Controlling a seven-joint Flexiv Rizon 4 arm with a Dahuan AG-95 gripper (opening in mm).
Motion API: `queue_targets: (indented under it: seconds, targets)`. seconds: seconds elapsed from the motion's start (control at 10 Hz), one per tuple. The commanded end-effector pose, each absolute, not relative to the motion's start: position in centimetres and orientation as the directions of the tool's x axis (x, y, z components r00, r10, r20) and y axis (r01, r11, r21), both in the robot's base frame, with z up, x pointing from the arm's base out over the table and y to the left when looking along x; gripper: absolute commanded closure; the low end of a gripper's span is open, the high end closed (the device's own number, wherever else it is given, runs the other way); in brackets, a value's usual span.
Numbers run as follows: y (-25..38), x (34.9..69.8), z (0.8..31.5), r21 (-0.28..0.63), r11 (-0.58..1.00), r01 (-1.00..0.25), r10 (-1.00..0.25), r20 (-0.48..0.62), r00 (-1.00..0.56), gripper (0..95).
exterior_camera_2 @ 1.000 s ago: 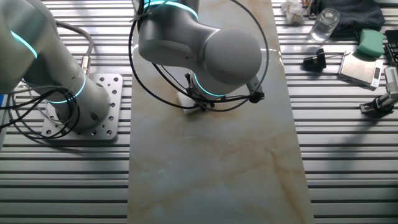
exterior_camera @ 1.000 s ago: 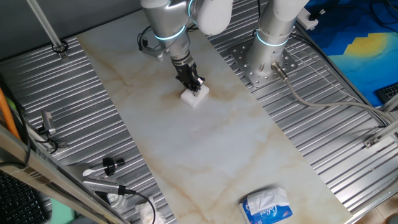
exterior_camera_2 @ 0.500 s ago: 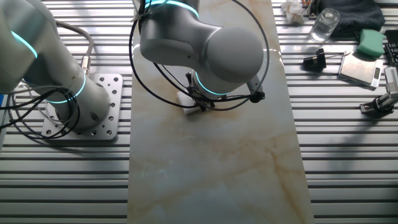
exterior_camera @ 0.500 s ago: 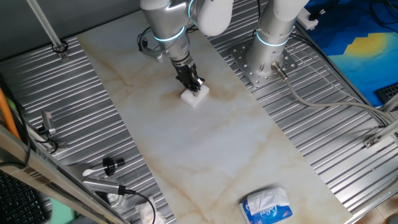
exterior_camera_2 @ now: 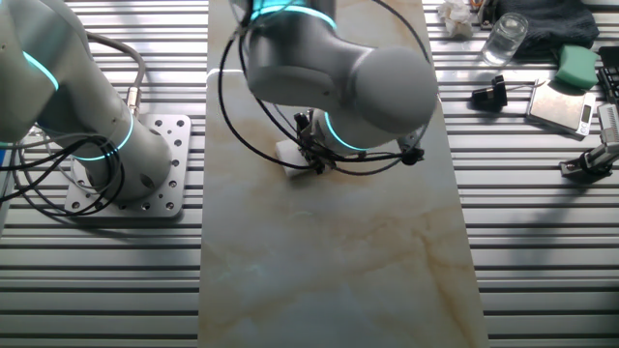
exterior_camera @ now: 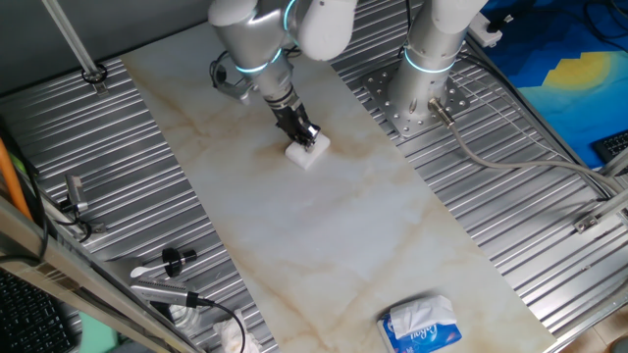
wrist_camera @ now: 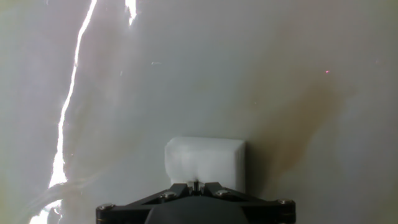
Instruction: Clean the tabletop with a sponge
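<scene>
A ribbed grey metal surface [exterior_camera: 118, 147] runs under the whole scene, and the long off-white tabletop [exterior_camera: 324, 226] lies across it on a diagonal, its marble face crossed by faint tan veins. At the far left of one fixed view a thin metal rod [exterior_camera: 71, 41] slants down to the metal, and lower down a small black knob [exterior_camera: 175, 260] lies just off the slab's edge, with a white wad of cloth [exterior_camera: 186, 316] near the bottom edge of the picture. On the slab's upper part sits the sponge [exterior_camera: 306, 150], a small white foam block pressed flat against the marble beside a brownish smudge. The gripper [exterior_camera: 304, 135] comes down on it from above, its dark fingers clamped on the block's top. In the hand view the sponge [wrist_camera: 204, 163] shows straight ahead of the closed finger mounts, with a tan stain [wrist_camera: 298, 124] on the marble to its right. To the right of the arm's wrist stands the robot base [exterior_camera: 424, 74], bolted to a perforated plate. Low on the slab's near end lies a blue-and-white tissue pack [exterior_camera: 422, 324]. In the other fixed view the arm's bulky joint hides most of the gripper [exterior_camera_2: 311, 159], and only a corner of the sponge [exterior_camera_2: 287, 152] shows at its left.
</scene>
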State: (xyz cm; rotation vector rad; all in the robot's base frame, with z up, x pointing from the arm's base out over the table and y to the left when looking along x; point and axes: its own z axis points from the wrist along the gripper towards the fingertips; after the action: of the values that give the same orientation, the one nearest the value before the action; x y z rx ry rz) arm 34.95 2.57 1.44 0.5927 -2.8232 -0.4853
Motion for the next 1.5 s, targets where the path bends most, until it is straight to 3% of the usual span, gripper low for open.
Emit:
queue_targets:
  seconds: [0.1,1.5]
  targets:
    - [2.4,34.9,1.2,0.371,0.868,-0.331,-0.412,0.164,-0.896,95.0]
    - [3.3,34.8,1.1,0.422,0.860,-0.287,-0.386,0.171,-0.907,95.0]
